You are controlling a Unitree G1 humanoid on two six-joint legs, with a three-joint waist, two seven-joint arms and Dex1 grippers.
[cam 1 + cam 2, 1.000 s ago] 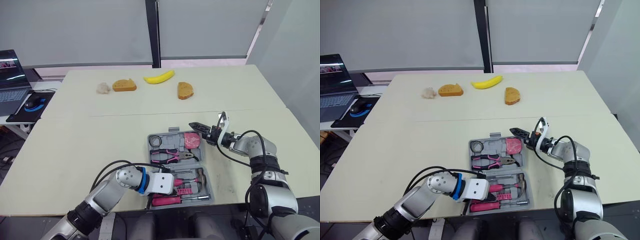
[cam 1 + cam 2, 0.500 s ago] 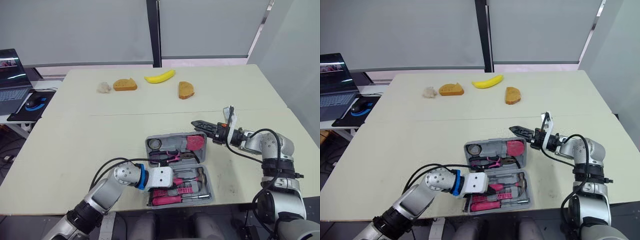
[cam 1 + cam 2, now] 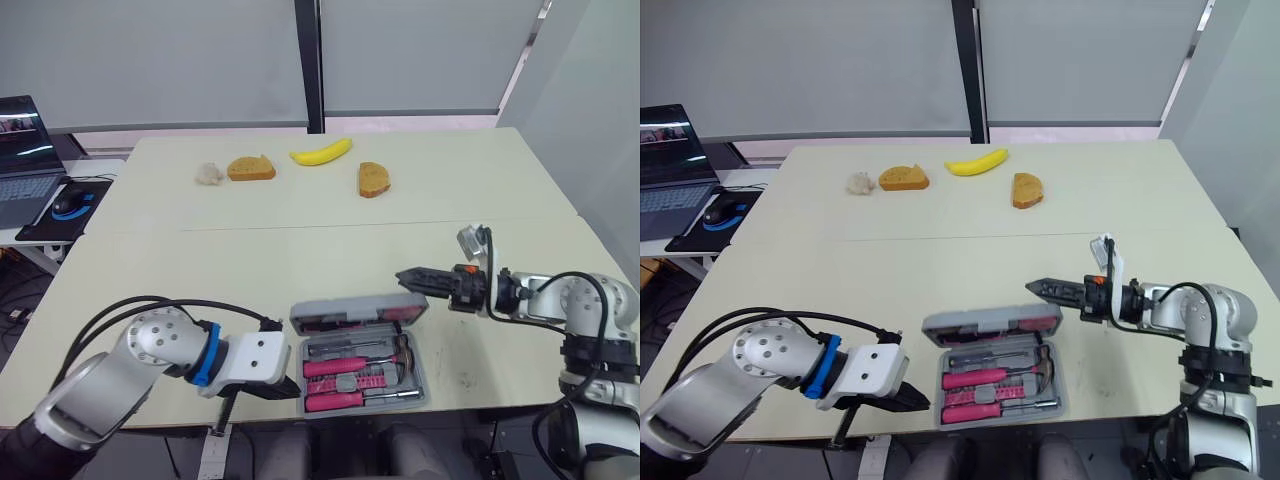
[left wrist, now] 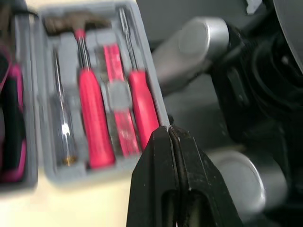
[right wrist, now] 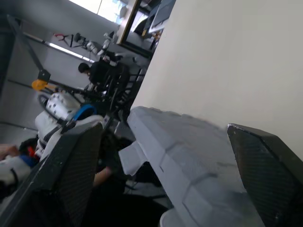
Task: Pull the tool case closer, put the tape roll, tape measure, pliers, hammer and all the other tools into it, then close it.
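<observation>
Black fingers of your left hand (image 3: 287,386) are pressed flat together and grip nothing; the left wrist view shows their tips (image 4: 158,142) meeting with no gap. That arm comes in low from the left, with the forearm running along the near edge of the table (image 3: 200,260). The hand points right at the near left corner of the tool case (image 3: 362,372), just beside it, though you cannot tell whether it touches.

The case sits in the middle of the table's near edge. Its grey tray lies flat, with a hammer (image 3: 401,349) and a red-handled screwdriver (image 3: 336,366) in their slots. The lid (image 3: 357,313) stands partly raised over the far side of the tray, a strip of pink showing under its front edge.

To the right, your right arm is bent at the elbow and reaches leftward, roughly level above the table. Your right hand (image 3: 408,275) hovers near the lid's right corner. The right wrist view shows its fingers (image 5: 71,165) spread wide, with the grey lid's edge between them.
</observation>
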